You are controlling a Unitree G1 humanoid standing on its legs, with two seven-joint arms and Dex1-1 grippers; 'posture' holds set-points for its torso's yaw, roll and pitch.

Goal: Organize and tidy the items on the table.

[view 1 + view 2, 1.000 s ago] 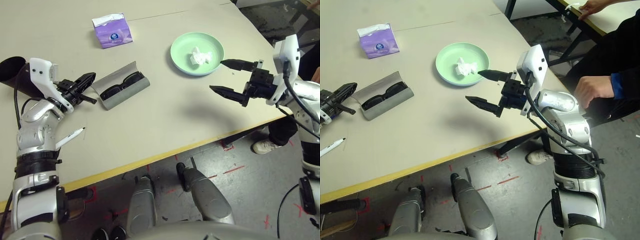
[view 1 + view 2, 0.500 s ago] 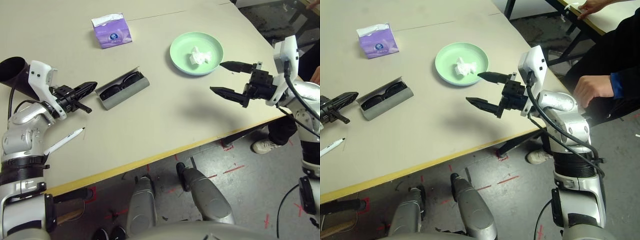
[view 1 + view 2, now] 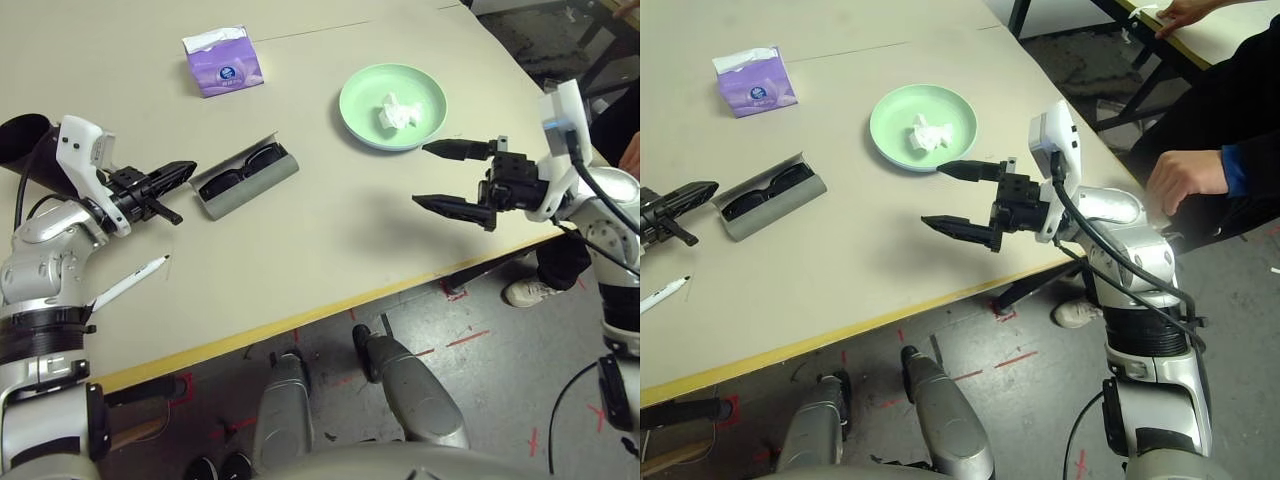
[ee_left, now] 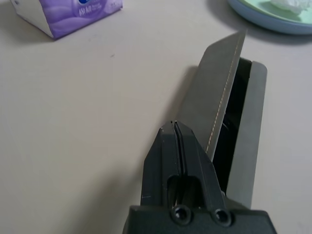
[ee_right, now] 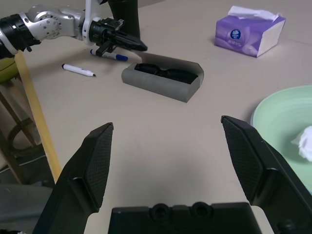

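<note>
Two grippers: both hung above the table (image 3: 330,250), neither holding anything.
Left gripper (image 3: 186,170): fingers pressed together, tip just beside the open end of the glasses case, no contact that I could confirm.
Right gripper (image 3: 432,174): fingers spread wide, hovering near the yellow front edge, short of the green plate.
Glasses case (image 3: 245,172): grey, lid standing open, mid-table toward the left edge; black sunglasses (image 3: 238,175) lay inside it.
Case handling, my guess: stiff shell, light, likely to skid on the matte top if pushed at one end; the lid looked best pressed down along its free long edge, with the body steadied from the other side.
Green plate (image 3: 362,92): toward the far right of the table, crumpled tissue (image 3: 398,112) resting in it.
Tissue handling, my guess: soft, near weightless, a pinch anywhere on the bunched top would do.
Tissue box (image 3: 224,60): purple, near the far edge.
Marker pen (image 3: 132,280): close to the front edge at left; thin and smooth, likely to roll, so grip across the barrel.
Black cup (image 3: 25,140): at the left edge.
</note>
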